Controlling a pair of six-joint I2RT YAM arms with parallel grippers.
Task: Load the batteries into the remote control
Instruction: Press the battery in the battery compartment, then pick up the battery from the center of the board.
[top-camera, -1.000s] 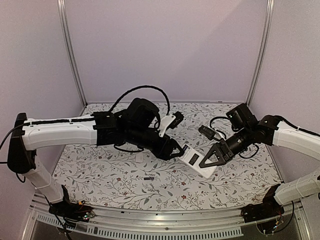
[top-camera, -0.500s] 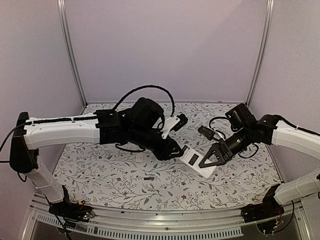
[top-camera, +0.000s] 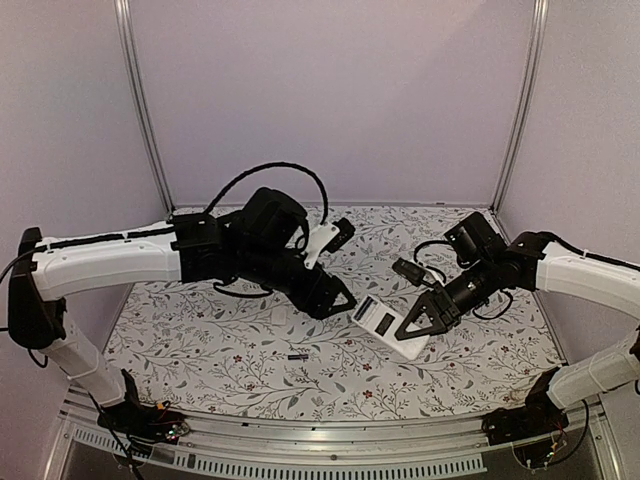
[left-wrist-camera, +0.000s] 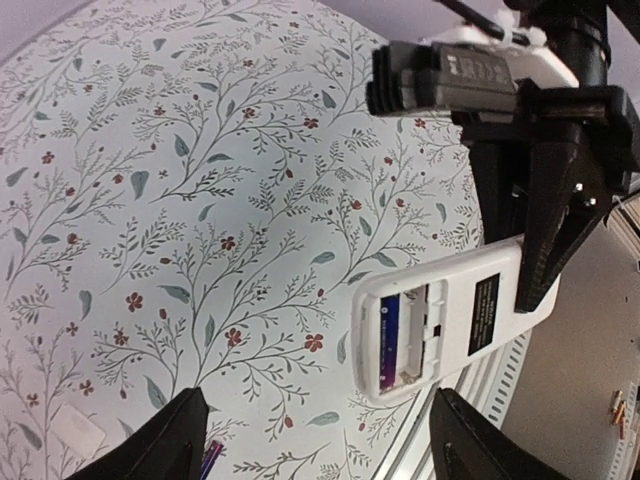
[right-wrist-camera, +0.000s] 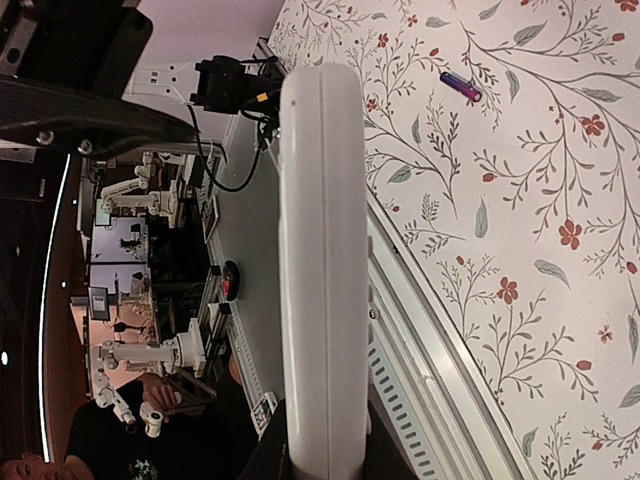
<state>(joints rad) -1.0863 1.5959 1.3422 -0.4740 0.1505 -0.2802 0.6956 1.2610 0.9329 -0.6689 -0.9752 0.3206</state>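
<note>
Remote control: you hold it off the table in the right gripper, which is clamped on its plain end. The white back faces up and tilts toward the left arm, which keeps the open battery bay reachable. First battery: a purple cell lying in one slot of that bay; the slot beside it looks bare, with its contact showing. Second battery: loose on the floral table toward the near edge, well apart from the remote and probably the next item to fetch. Left gripper: jaws spread wide with nothing between them, near the bay end but not touching it. Change from a second ago: your left gripper was at the bay with narrower jaws; it has since released and drawn back leftward. The remote and the loose cell sit about where they were.
</note>
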